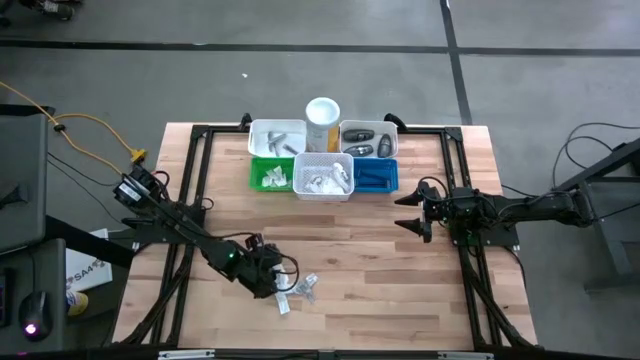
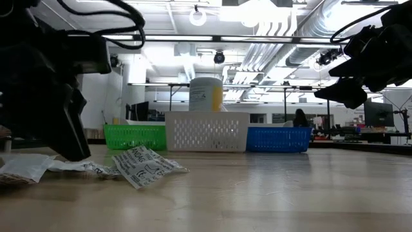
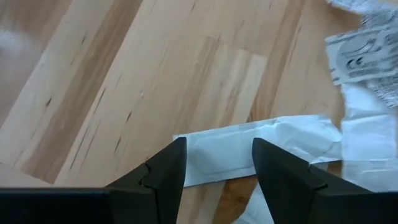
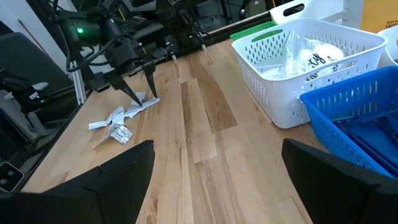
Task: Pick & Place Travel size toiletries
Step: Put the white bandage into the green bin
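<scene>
A small heap of toiletry packets [image 1: 300,292] lies on the near-left part of the table: a long flat white packet [image 3: 249,146] and crinkly printed ones [image 3: 360,53], also visible in the low view [image 2: 145,166] and the right wrist view [image 4: 118,121]. My left gripper [image 3: 217,142] is open and points down at the heap's left end [image 4: 147,99]. One finger stands at the white packet's left end and one over its middle. My right gripper [image 1: 405,212] is open and hovers above the table's right half, touching nothing [image 4: 216,149]. My left gripper comes from above, pointing down, with its open fingers [image 3: 168,168] spaced along the long white packet near its left end [image 3: 205,155]. The packet lies flat on the table. I cannot tell whether the fingertips touch it.
At the far edge stand a green bin [image 1: 270,175], a white bin [image 1: 323,176] with packets inside, a blue bin [image 1: 375,175], two white bins behind them [image 1: 276,137] [image 1: 369,138], and a tall white-and-yellow cylinder [image 1: 322,120]. Bare wood [image 1: 370,260] lies between the arms.
</scene>
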